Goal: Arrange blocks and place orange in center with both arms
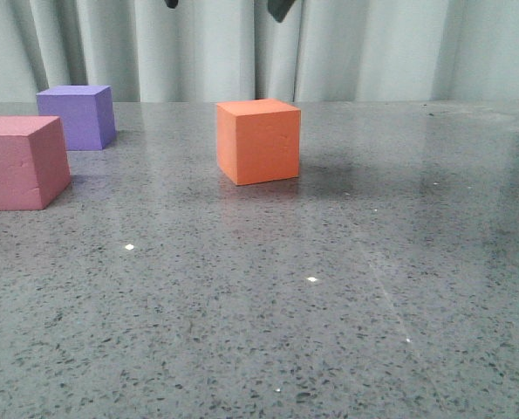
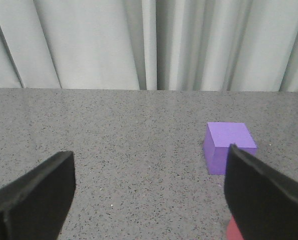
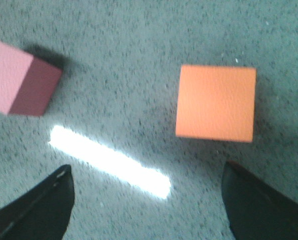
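The orange cube [image 1: 257, 141] stands on the table near the middle. The purple cube [image 1: 78, 116] stands at the back left, and the pink cube [image 1: 19, 161] is in front of it at the left edge. My right gripper [image 3: 147, 200] is open and empty, high above the table. It looks down on the orange cube [image 3: 216, 102] and the pink cube [image 3: 18, 80]. Only its dark fingertips [image 1: 279, 9] show at the top of the front view. My left gripper [image 2: 149, 200] is open and empty above bare table. The purple cube [image 2: 228, 146] lies ahead of one finger, and a sliver of the pink cube [image 2: 234, 231] shows under it.
The speckled grey stone table [image 1: 329, 305] runs back to a pale curtain [image 1: 372, 44]. A bright streak of reflected light [image 3: 108, 161] lies on the table between my right fingers and the cubes.
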You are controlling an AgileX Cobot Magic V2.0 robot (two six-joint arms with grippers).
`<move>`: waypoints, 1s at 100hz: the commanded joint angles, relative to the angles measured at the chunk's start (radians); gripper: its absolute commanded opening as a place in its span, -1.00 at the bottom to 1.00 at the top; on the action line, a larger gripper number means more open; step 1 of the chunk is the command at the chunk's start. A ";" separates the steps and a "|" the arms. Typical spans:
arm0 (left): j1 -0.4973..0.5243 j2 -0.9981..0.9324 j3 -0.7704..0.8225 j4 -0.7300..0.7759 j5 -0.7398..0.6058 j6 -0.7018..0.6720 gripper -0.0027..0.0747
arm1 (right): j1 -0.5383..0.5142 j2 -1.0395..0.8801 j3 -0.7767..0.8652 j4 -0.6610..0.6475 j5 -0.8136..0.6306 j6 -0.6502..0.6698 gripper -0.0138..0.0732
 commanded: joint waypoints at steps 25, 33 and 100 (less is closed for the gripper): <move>-0.006 0.004 -0.037 -0.008 -0.072 -0.003 0.55 | 0.024 -0.385 0.411 -0.049 -0.162 -0.013 0.69; -0.006 0.004 -0.037 -0.010 -0.074 -0.003 0.55 | 0.024 -0.482 0.543 -0.052 -0.238 -0.014 0.69; -0.177 0.140 -0.224 -0.084 0.068 0.083 0.53 | 0.024 -1.016 1.005 -0.053 -0.443 -0.021 0.69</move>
